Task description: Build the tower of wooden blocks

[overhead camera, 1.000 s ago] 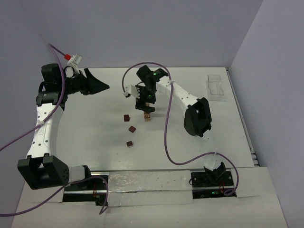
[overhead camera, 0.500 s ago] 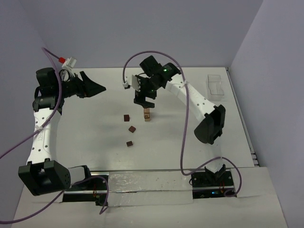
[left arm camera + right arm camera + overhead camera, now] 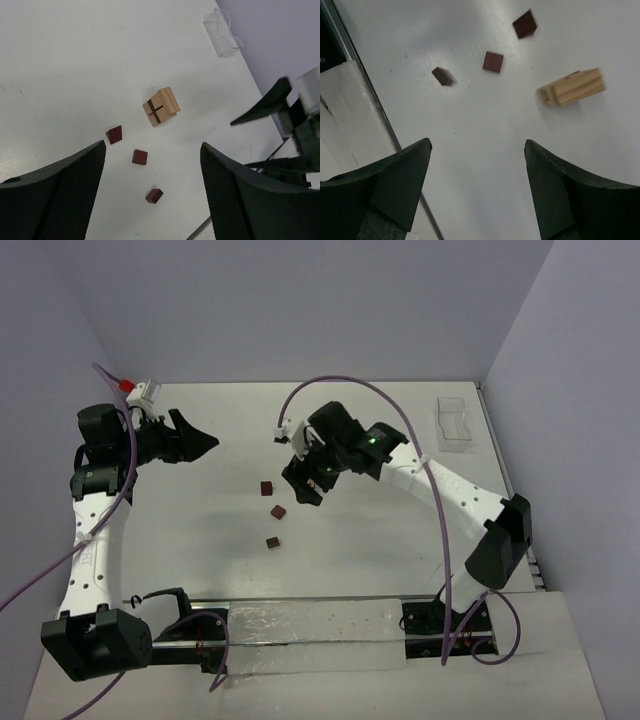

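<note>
Fingers [image 3: 395, 190] spread wide — right hand [image 3: 476, 145] aloft near tower [image 3: 571, 87]

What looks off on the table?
Possibly the tower: in the right wrist view it reads as a long tan bar, maybe lying down, maybe just perspective; cannot tell. Three brown wood blocks lie loose nearby, unstacked.

Tan tower [image 3: 571, 87] — 3 brown blocks [image 3: 493, 61] nearby
</note>
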{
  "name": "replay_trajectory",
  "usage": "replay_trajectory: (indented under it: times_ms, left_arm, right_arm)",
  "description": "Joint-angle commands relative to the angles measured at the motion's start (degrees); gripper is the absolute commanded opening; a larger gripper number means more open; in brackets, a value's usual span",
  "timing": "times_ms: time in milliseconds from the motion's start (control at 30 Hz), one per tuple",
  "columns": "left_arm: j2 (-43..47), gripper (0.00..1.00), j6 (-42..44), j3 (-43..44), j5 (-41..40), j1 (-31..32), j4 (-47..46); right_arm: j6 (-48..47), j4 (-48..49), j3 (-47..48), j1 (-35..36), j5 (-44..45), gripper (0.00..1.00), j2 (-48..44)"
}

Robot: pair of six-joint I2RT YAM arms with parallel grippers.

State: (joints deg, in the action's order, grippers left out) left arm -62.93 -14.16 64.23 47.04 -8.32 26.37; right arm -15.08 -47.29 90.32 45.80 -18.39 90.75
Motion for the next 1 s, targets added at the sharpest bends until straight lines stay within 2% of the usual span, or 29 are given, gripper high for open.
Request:
replay_trajectory:
  times_ms: [0, 100, 167, 233, 367, 533, 967]
  left_arm:
    - [1.6, 0.81, -2.7, -1.8, -7.3, -0.3, -2.7]
    - [2.5, 0.81, -3.2, -2.5, -10.4, -0.3, -3.0]
    - [2.8, 0.81, -3.5, -2.7, -10.9, -0.2, -2.7]
    - [2.9, 0.81, -3.6, -2.7, -11.9, -0.3, -2.4]
    - [3.5, 0.81, -3.2, -2.5, -13.5, -0.3, -1.8]
    - [4.2, 0.82, -3.0, -2.4, -14.0, -0.4, -1.1]
    - [3.6, 0.83, -3.5, -2.4, -13.9, -0.4, -1.6]
  right_arm:
    - [14.5, 7.4, -4.9, 4.5, 5.5, 0.75, 2.1]
    - [20.2, 8.6, -5.7, 8.2, 9.7, 0.71, 4.2]
    - [22.6, 7.2, -2.4, 12.6, 14.4, 0.70, 7.2]
    - [28.0, 4.1, 2.9, 14.1, 17.9, 0.66, 12.2]
    - [33.6, -1.1, 10.5, 15.0, 17.1, 0.60, 18.5]
    - [37.4, -3.9, 15.2, 15.0, 17.2, 0.57, 25.2]
    - [40.0, -4.3, 14.4, 15.0, 16.9, 0.57, 31.0]
